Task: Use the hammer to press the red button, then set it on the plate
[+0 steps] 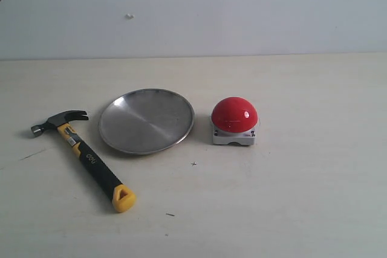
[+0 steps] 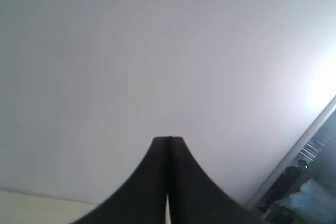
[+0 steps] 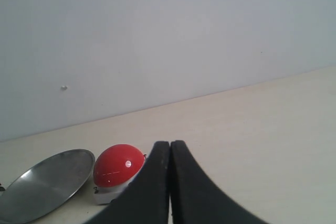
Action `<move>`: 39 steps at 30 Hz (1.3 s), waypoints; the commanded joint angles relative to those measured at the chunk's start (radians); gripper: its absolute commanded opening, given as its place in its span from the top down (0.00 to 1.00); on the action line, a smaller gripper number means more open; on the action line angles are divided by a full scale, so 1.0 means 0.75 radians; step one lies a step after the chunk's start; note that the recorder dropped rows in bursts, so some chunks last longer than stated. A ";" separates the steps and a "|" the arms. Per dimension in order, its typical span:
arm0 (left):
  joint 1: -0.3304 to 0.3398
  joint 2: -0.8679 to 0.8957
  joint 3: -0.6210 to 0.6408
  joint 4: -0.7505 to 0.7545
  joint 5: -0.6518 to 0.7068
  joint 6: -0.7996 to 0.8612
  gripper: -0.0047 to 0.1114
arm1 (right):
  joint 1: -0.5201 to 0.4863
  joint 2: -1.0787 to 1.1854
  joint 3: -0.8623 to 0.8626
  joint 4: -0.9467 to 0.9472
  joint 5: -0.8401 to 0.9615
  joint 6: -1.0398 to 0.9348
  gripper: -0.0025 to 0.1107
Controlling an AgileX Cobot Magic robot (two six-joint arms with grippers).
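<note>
Our left gripper (image 2: 168, 140) has its black fingers pressed flat together, gripping nothing; our right gripper (image 3: 170, 142) matches it, fingers closed tip to tip and empty.

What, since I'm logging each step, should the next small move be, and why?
Probably open the left gripper and move it toward the hammer, which lies untouched left of the plate; this gripper and the right gripper are shut, holding nothing.

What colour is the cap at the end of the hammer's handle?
Yellow. The end cap of the hammer shows best in the exterior view.
</note>
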 commanded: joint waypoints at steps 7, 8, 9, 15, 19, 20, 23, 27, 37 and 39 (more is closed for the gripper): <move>0.023 -0.001 -0.004 -0.077 0.770 -0.097 0.96 | -0.005 -0.009 -0.001 -0.005 -0.009 -0.012 0.98; 0.031 0.000 -0.004 -0.088 0.794 -0.114 0.96 | -0.005 -0.009 -0.001 -0.005 -0.009 -0.012 0.98; 0.050 0.000 -0.004 -0.092 0.794 -0.179 0.96 | -0.005 -0.009 -0.001 -0.005 -0.009 -0.012 0.98; 0.028 -0.017 0.002 -0.009 0.785 -0.337 0.96 | -0.005 -0.009 -0.001 -0.005 -0.009 -0.012 0.98; 0.027 0.015 -0.001 -0.084 0.881 -0.330 0.96 | -0.005 -0.009 -0.001 -0.005 -0.009 -0.012 0.98; 0.027 0.038 -0.023 -0.084 0.878 -0.319 0.96 | -0.005 -0.009 -0.001 -0.005 -0.009 -0.012 0.98; 0.010 0.085 -0.082 -0.084 0.878 -0.297 0.96 | -0.005 -0.009 -0.001 -0.005 -0.009 -0.012 0.98; 0.004 0.165 -0.143 -0.153 0.937 -0.327 0.96 | -0.005 -0.009 -0.001 -0.005 -0.009 -0.012 0.98; 0.004 0.401 -0.305 -0.147 1.264 -0.338 0.96 | -0.005 -0.009 -0.001 -0.005 -0.009 -0.012 0.98; 0.004 0.445 -0.318 -0.157 1.260 -0.345 0.96 | -0.005 -0.009 -0.001 -0.005 -0.009 -0.012 0.98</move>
